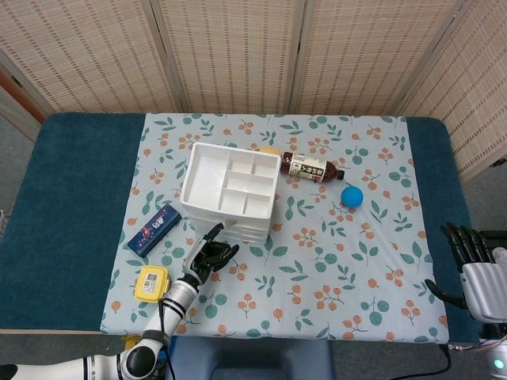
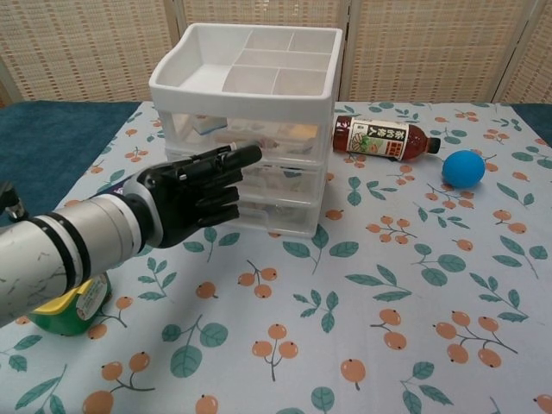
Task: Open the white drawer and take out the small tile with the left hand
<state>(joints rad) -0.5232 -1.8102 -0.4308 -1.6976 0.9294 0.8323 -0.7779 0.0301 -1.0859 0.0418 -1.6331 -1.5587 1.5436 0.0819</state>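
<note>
Chest view: your left hand is at frame centre-left, fingers extended, empty, right at the white drawer front, drawers all closed, small tile not identifiable inside; approach step — next, hook a drawer front and pull.

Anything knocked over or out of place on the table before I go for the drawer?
Only the bottle: it lies on its side right of the drawer unit, cap on, nothing spilled. The drawers look closed.

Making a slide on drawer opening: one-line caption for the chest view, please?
Left robot hand reaches toward the closed white drawer unit; bottle and blue ball lie beside it.
</note>
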